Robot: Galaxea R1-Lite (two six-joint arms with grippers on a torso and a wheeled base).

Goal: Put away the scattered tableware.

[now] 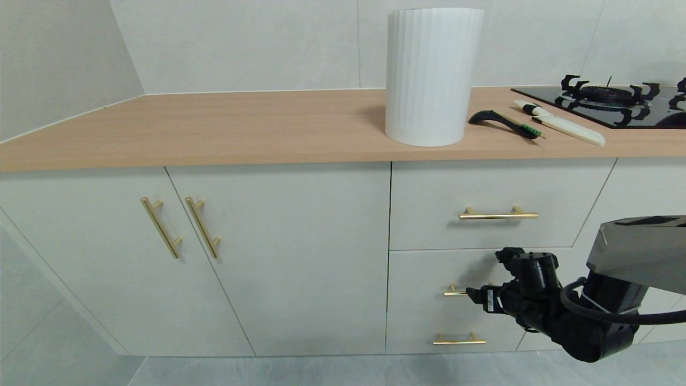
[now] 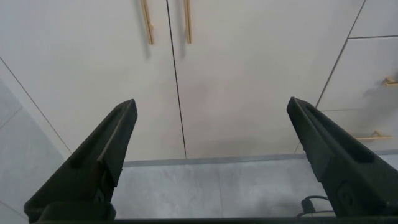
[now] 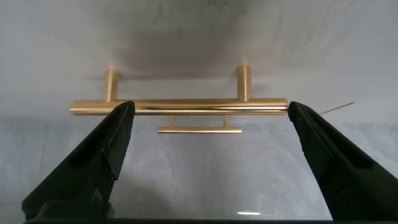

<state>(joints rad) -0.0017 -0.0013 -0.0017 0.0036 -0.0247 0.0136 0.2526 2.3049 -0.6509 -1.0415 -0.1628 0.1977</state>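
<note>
Kitchen corner w/ pale tiles and a wood countertop. The tableware lies loose on it, betw. a tall white ribbed container and the hob: a black ladle, a thin stick w/ a green bit touching it, and a long white utensil just beside, near the hob's edge. Nothing is picked up yet.

Right gripper sits low at the drawer stack, jaws spread wide and square to the middle drawer handle, the bar spanning the gap and running out past the left finger. The bottom handle shows beyond. Prob. lined up this way to grab the bar and pull the drawer, so the utensils get a place to go; can't tell if there's contact.

Left gripper hangs low, also wide open and holding nothing, facing the cupboard doors near the floor. Looks parked clear of the right arm's work.
</note>
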